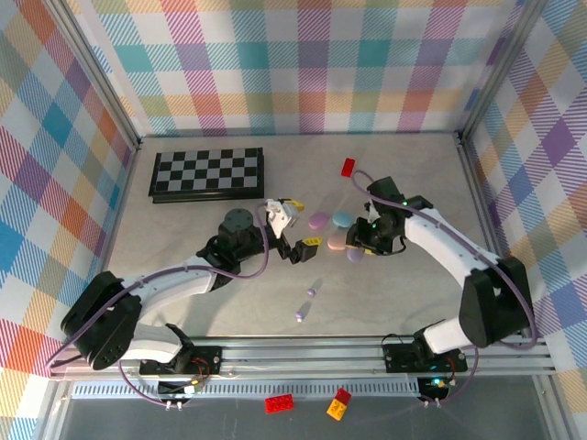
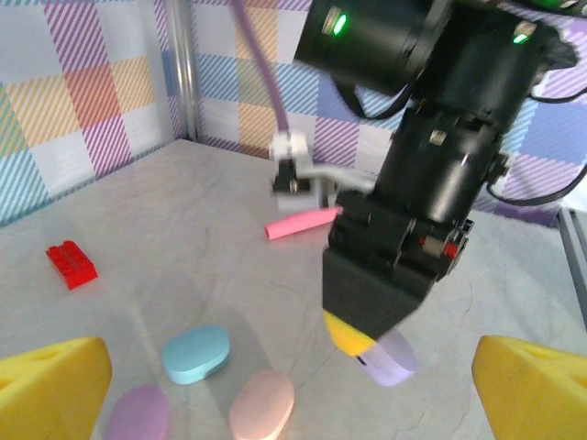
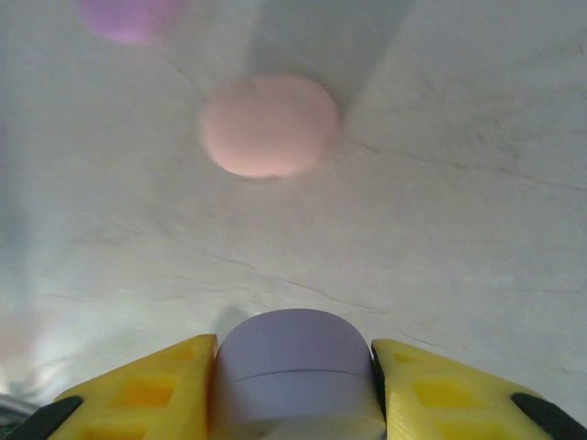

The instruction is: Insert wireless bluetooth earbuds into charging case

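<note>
While the lilac case (image 2: 393, 359) is pinched by the right pincer (image 3: 293, 367) | left pincer (image 2: 293, 376) spread wide | purple earbuds (image 1: 300, 314) lie nearer, left, on desk (image 1: 417, 179) | case should be steadied level for opening.

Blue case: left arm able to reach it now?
Likely yes. The blue case lies bare just ahead of the left arm, jaws open; the right arm, gripping the lavender case, is off to one side.

I count four cases: purple case (image 1: 318, 220), blue case (image 1: 341, 218), pink case (image 1: 336, 243), lavender case (image 2: 390, 359). I find two earbuds (image 1: 300, 313), both purple. One chessboard (image 1: 207, 174). Three red bricks (image 1: 348, 167). One yellow brick (image 1: 336, 412). One pink stick (image 2: 303, 223).
</note>
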Motion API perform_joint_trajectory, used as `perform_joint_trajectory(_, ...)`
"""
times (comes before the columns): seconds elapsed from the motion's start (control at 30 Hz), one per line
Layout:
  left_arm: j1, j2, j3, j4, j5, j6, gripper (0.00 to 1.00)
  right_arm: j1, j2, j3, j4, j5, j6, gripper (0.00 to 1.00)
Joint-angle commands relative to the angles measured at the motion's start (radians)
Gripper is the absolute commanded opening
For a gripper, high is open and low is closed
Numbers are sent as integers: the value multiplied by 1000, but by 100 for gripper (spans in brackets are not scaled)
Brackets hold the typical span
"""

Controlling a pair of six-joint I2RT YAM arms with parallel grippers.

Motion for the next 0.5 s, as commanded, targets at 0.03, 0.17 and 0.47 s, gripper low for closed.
perform_joint_trajectory(0.03, -56, 93, -18, 218, -120, -161, 100, -46, -92, -29, 183, -174, 142, 30)
perform_joint_trajectory(0.17, -101, 208, 20, 323, -119, -191, 98, -65, -135, -38, 271, -282, 223, 30)
perform_joint_trajectory(0.47, -110, 398, 128, 500, -54, -312, 80, -86, -180, -57, 340, -367, 266, 30)
